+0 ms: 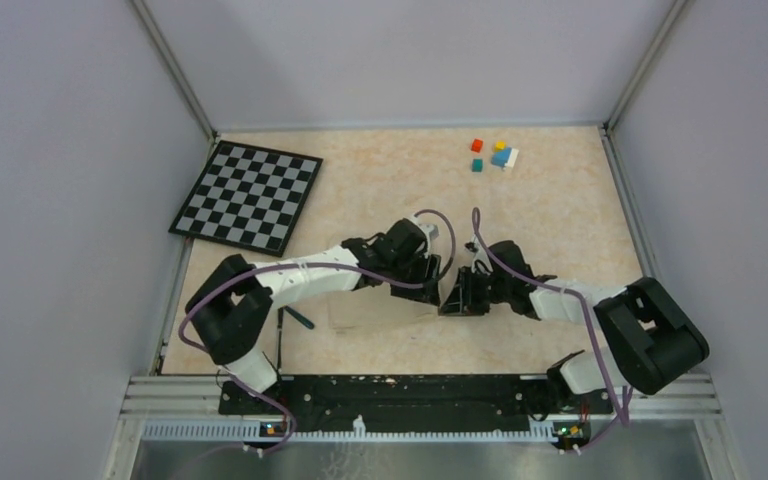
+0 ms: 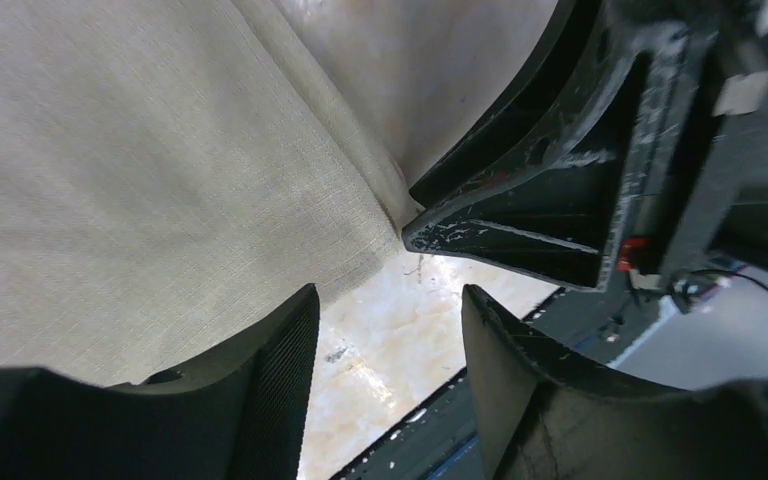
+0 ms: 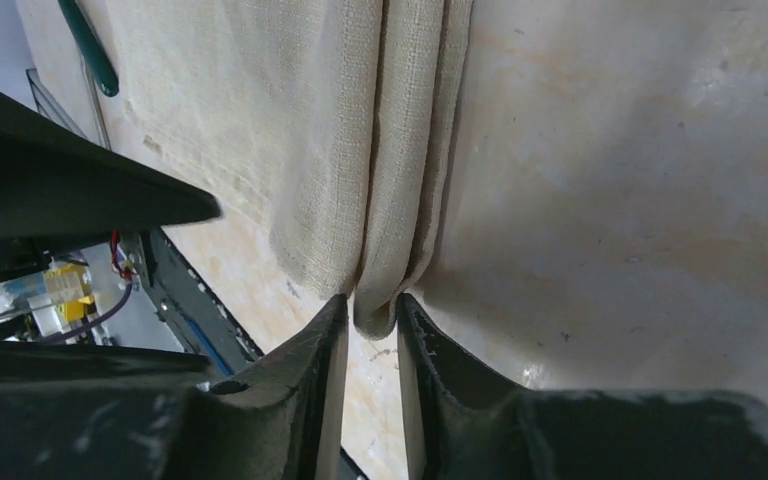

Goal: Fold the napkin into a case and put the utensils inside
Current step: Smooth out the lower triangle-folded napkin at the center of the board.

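Note:
The beige-tan napkin point(image 1: 380, 312) lies partly folded on the peach tabletop near the front, under the left arm. My right gripper point(image 1: 450, 298) is closing on the napkin's layered right edge point(image 3: 405, 200); its jaws point(image 3: 371, 305) are around a fold of several layers. My left gripper point(image 1: 422, 285) is open and empty just above the napkin's right corner point(image 2: 140, 180), with bare table between its fingertips point(image 2: 390, 325). The right gripper's finger point(image 2: 560, 200) is close in front of it. A teal-handled utensil point(image 1: 300, 319) and a dark stick point(image 1: 279, 345) lie left of the napkin; the teal handle also shows in the right wrist view point(image 3: 90, 50).
A black-and-white checkerboard point(image 1: 248, 195) lies at the back left. Several small coloured cubes point(image 1: 495, 155) sit at the back right. The black base rail point(image 1: 380, 395) runs along the near edge. Grey walls enclose the table on three sides.

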`<state>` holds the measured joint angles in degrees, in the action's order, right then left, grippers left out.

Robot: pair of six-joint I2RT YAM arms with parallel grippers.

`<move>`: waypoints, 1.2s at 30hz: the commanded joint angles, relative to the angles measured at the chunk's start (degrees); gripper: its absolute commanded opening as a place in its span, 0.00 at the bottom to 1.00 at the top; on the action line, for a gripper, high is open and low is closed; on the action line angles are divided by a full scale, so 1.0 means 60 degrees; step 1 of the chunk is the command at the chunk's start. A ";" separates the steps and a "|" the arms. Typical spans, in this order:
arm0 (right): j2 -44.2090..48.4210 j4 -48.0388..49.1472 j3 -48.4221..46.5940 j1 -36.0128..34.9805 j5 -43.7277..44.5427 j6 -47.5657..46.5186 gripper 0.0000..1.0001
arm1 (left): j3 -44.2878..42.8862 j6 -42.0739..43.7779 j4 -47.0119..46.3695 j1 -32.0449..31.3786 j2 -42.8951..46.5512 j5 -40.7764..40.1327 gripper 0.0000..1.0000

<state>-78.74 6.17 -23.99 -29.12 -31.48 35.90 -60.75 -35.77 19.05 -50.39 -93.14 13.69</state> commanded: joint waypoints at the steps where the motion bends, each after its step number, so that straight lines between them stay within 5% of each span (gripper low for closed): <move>1: -0.0278 0.1122 0.0192 -0.0052 -0.0287 0.0134 0.22 | -0.0742 0.0312 0.0208 -0.0732 -0.0756 -0.1268 0.57; 8: -0.0354 0.1099 0.0285 -0.0051 -0.0260 0.0013 0.00 | -0.1725 0.0398 0.0977 -0.1269 -0.1877 -0.2548 0.42; 29: -0.0634 0.1650 0.0511 -0.0038 -0.0450 0.0066 0.00 | -0.2362 -0.0096 0.2025 -0.2073 -0.2739 -0.3611 0.29; 32: -0.0640 0.1700 0.0510 -0.0038 -0.0478 0.0106 0.00 | -0.2447 -0.0047 0.2014 -0.2082 -0.2754 -0.3550 0.22; 36: -0.0644 0.1739 0.0499 -0.0038 -0.0509 0.0127 0.00 | -0.2552 -0.0014 0.1720 -0.2092 -0.2618 -0.3352 0.00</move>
<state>-82.26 13.82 -21.37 -29.12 -33.95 36.67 -73.87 -35.90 30.44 -62.63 -109.27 -7.09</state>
